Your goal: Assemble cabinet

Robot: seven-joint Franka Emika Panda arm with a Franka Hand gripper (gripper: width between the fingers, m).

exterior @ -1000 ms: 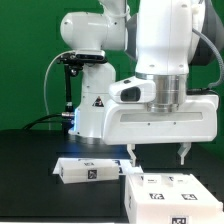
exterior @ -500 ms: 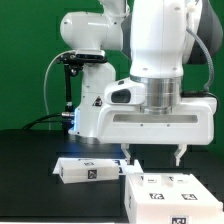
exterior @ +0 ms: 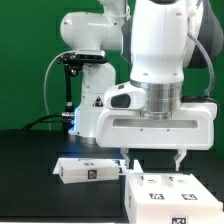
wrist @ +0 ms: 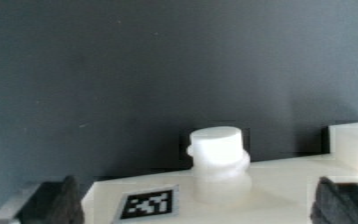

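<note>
End effector (exterior: 157, 160) is open: fingers (wrist: 57, 201) spread wide, nothing clamped between them. It hangs on the robot's side of the cabinet box (exterior: 168, 194) with the fingers pointing down. In the exterior view the tips stop just short of the box's top face. It looks like a small gap, but I can't confirm contact from that angle. The box sits on the black table (exterior: 30, 170) in front of the end effector and runs out of frame at the bottom and at the exterior view's right. Its top face carries several black-and-white marker tags (exterior: 156, 183). In the wrist view a round white peg (wrist: 217, 156) stands upright on a white part behind the box, seen between the two fingers and touched by neither. One tag lies flat on that part just beside the peg's base, toward one finger. A raised white block (wrist: 355, 141) sits at the part's edge near the other finger, partly cut off by the frame. Dark table shows beyond the part's edge. A separate flat white panel (exterior: 88, 171), also tagged, lies on the table off to the exterior view's left of the end effector and lower than the fingertips. It is just beside the box's near corner; can't tell if they touch. The arm (exterior: 160, 60) fills the view above the end effector.
</note>
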